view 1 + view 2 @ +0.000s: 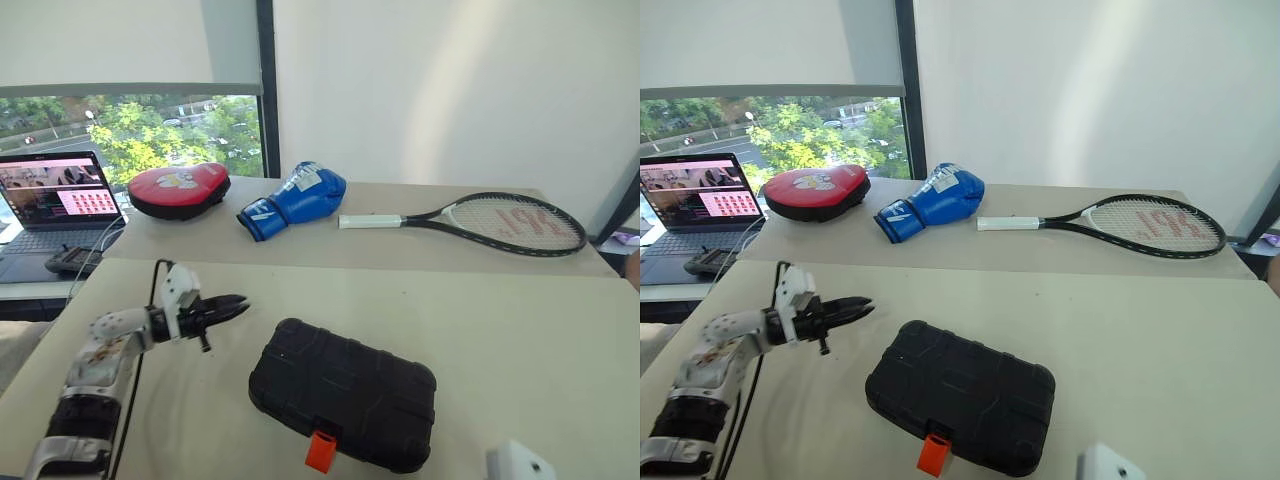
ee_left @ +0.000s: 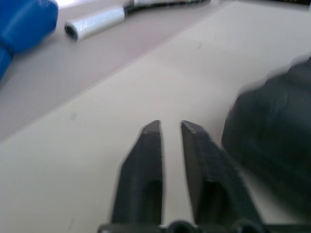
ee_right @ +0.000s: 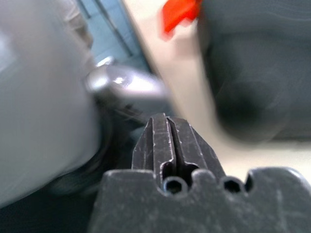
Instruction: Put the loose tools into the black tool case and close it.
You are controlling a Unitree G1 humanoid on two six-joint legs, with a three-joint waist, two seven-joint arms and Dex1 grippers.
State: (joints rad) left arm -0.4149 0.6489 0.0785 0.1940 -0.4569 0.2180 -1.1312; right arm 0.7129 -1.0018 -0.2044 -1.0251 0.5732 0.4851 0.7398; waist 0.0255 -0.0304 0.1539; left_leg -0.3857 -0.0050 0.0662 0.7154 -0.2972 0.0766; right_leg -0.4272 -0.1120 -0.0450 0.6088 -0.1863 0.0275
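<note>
Beige bench [image 1: 520,330] beneath a white wall: the black moulded-plastic tool case [image 1: 342,393], closed, textured shell up, orange latch [image 1: 320,451] protruding, lies just beyond the open, empty left tool [image 1: 236,306]; right tool [image 3: 167,127] clenched.

Matt textured plastic tool case [image 1: 342,393]
</note>
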